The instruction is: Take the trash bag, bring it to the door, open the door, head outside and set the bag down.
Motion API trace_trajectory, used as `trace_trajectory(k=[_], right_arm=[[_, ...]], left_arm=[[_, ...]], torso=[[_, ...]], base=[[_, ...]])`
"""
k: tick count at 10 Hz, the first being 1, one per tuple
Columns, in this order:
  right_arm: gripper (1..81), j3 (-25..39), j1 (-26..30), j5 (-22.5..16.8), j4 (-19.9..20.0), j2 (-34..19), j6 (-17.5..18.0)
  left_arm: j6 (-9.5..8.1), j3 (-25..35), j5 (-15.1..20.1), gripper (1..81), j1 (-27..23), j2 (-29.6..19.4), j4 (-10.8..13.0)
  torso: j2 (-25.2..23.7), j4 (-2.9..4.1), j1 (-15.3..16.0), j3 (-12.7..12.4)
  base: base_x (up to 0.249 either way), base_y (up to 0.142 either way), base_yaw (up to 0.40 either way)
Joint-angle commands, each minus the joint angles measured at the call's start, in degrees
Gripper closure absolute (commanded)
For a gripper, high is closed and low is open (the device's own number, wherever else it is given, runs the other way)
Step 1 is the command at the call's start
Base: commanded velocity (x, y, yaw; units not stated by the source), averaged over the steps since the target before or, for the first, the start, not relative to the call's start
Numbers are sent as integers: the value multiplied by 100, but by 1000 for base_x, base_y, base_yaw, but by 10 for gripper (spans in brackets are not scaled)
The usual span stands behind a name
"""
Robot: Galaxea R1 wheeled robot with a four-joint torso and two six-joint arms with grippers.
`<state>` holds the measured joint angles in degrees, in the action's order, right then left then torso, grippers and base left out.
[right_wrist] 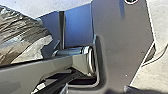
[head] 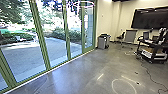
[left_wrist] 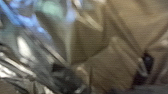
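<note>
- Firstly, head view: green-framed glass panels (head: pixel 41 32), a slanting row across the left half; paving (head: pixel 22 57) and shrubs (head: pixel 62 33) beyond them.
- Head view, continued: polished grey floor (head: pixel 82 72), pale streaks of light; grey cabinet (head: pixel 102 42), near the end of the glazing; dark wall screen (head: pixel 150 18), upper right; black cart (head: pixel 153 51), laden, right edge; cable (head: pixel 150 76), dark, lower right.
- Left wrist view: trash bag (left_wrist: pixel 117 57), close before the camera; thin, glossy plastic, brownish and partly see-through, sharply creased, with blue, green and silvery glints.
- Left claw: cannot tell whether released, clenched or grasping the plastic.
- Right wrist view: the same crumpled plastic, near the robot's jointed bar (right_wrist: pixel 45 67), which crosses in front of its edge; finely wrinkled, grey-brown, paler and cloudier toward one end.
- Right claw: released or clenched, cannot tell.
</note>
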<state>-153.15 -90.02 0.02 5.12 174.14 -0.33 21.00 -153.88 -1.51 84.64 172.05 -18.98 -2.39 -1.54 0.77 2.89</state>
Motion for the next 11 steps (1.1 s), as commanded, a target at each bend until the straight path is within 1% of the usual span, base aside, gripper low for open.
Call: trace_trajectory(k=[1, 7, 11], right_arm=[[10, 23, 216, -354, -29, 53, -20], [10, 14, 216, -354, -29, 62, -20], [10, 6, 216, -354, -29, 71, -20]], left_arm=[[35, 7, 345, 811, -268, -3, 44], [44, 7, 345, 811, -268, 6, 44], [44, 7, 353, 811, -268, -21, 26]], torso=[[0, 0, 0, 0], [0, 0, 0, 0], [0, 0, 0, 0]], base=[[0, 0, -235], [0, 0, -158], [0, 0, -23]])
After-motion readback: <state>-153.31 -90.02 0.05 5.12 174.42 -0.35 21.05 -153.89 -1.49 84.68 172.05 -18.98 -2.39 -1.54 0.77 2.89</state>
